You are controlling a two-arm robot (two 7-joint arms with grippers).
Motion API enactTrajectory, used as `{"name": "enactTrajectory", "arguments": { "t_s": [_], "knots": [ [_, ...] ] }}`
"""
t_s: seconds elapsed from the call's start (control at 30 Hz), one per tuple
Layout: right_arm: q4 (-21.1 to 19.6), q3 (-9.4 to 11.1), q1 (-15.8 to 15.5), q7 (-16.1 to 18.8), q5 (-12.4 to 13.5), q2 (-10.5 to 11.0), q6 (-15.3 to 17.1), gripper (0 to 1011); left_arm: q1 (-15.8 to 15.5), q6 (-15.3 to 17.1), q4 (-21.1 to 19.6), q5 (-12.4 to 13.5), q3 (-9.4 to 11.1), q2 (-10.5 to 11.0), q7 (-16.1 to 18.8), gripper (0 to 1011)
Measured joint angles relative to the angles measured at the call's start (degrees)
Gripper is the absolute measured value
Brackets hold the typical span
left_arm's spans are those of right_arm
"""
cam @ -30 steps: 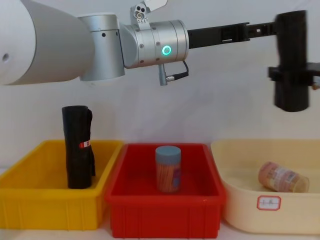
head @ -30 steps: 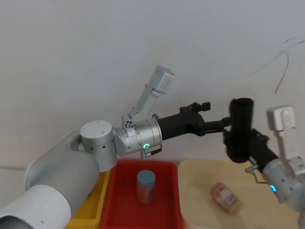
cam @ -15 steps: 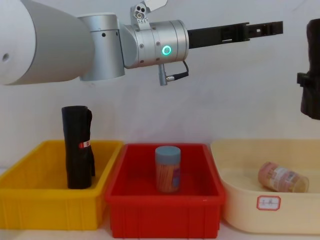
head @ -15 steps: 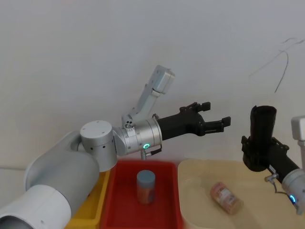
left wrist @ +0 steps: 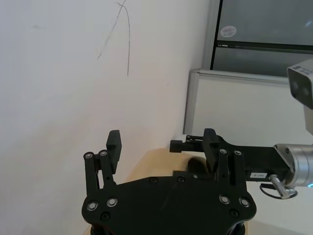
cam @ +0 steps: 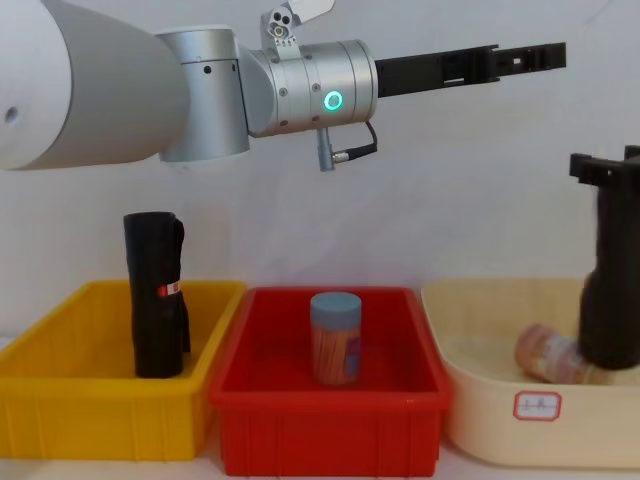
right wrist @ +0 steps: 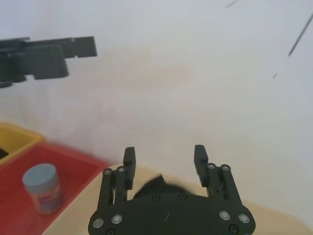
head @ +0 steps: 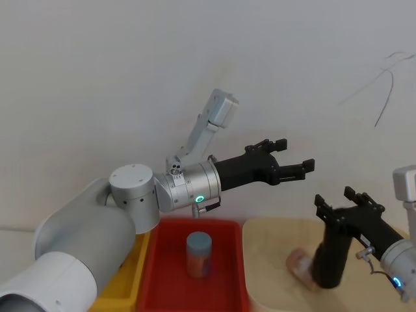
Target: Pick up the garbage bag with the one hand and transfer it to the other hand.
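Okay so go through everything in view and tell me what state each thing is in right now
garbage bag: upright in the beige bin, below the right gripper.
right gripper: jaws open, above the bag.
left gripper: jaws open, empty, raised above the bins.
beige bin: holds the bag and a lying jar.
lying jar: on its side.
blue-lidded jar: upright in the red bin.
labelled black roll: standing in the yellow bin.

A black roll with a red-and-white label stands in the yellow plastic bin; a blue-lidded jar stands in the red bin.

3 bins sit side by side: yellow bin, red bin, cream bin.
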Motion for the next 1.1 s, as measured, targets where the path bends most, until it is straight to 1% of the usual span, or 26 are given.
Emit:
{"name": "enactTrajectory", "arguments": {
  "t_s": [0.07, 0.2, 0.23, 0.3, 0.4, 1.1],
  "knots": [
    [-0.17, -0.04, -0.15, 0.15, 0.08, 0.04, 0.00, 767, 0.00, 0.00, 0.00, 0.00, 0.00, 0.00, 0.00, 1001],
    [-0.54, -0.16, -0.50, 0.52, 0.22, 0.16, -0.02, 861, 0.00, 0.00, 0.00, 0.00, 0.00, 0.00, 0.00, 1002],
    [-0.67, -0.20, -0.62, 0.69, 0.29, 0.19, -0.03, 911, 0.00, 0.00, 0.00, 0.00, 0.00, 0.00, 0.00, 1002],
    [-0.78, -0.22, -0.73, 0.82, 0.36, 0.21, -0.04, 956, 0.00, 0.00, 0.00, 0.00, 0.00, 0.00, 0.00, 1001],
    [-0.92, -0.26, -0.86, 0.95, 0.45, 0.26, -0.06, 996, 0.00, 0.00, 0.00, 0.00, 0.00, 0.00, 0.00, 1002],
    [-1.46, -0.42, -1.31, 1.51, 0.72, 0.40, -0.07, 1001, 0.00, 0.00, 0.00, 0.00, 0.00, 0.00, 0.00, 1002]
  ]
}}
